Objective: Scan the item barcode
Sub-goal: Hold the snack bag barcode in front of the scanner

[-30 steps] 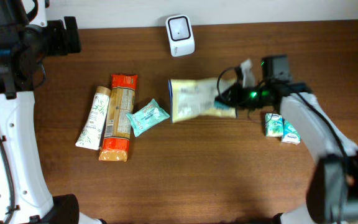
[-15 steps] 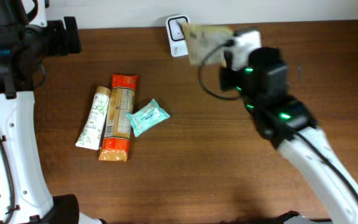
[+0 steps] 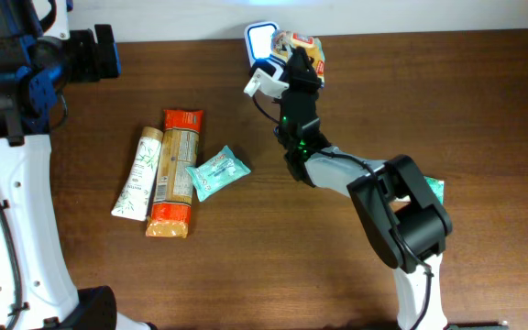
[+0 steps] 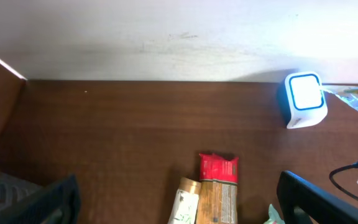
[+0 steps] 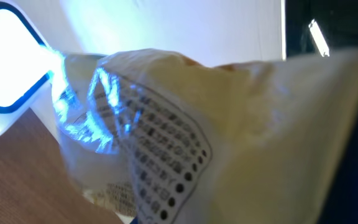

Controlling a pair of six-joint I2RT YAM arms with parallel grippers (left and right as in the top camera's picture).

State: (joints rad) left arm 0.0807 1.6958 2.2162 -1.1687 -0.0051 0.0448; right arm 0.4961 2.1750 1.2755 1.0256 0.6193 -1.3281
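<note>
1. The table (image 3: 246,266) ends at its back edge along the top of the overhead frame, where it meets the pale wall (image 3: 383,14).
2. The scanner (image 3: 262,38) stands top centre, just inside that edge. Its face glows blue-white.
3. Bare wood runs across the lower half of the overhead frame and along the upper right, past the bag.
4. At left centre lie a tube (image 3: 138,174), a bar (image 3: 177,174) and a teal wipes pack (image 3: 218,172), side by side and close together, well apart from the scanner.
5. A teal pack (image 3: 434,190) shows at right centre, partly hidden behind the right arm.
6. The right arm reaches from the lower right of the frame up to top centre.
7. The right gripper (image 3: 296,66) is closed tight on the bag (image 3: 299,48) and holds it off the table, just right of the scanner.
8. In the right wrist view the bag (image 5: 185,143) fills the frame. Blue light falls on its crinkled film and dotted print, and the scanner (image 5: 5,81) is at the upper left, very near. Whether they touch, I cannot tell.
9. The left gripper (image 4: 178,180) hangs at the upper left of the overhead frame, jaws spread wide and holding nothing, over bare wood short of the bar (image 4: 217,183).
</note>
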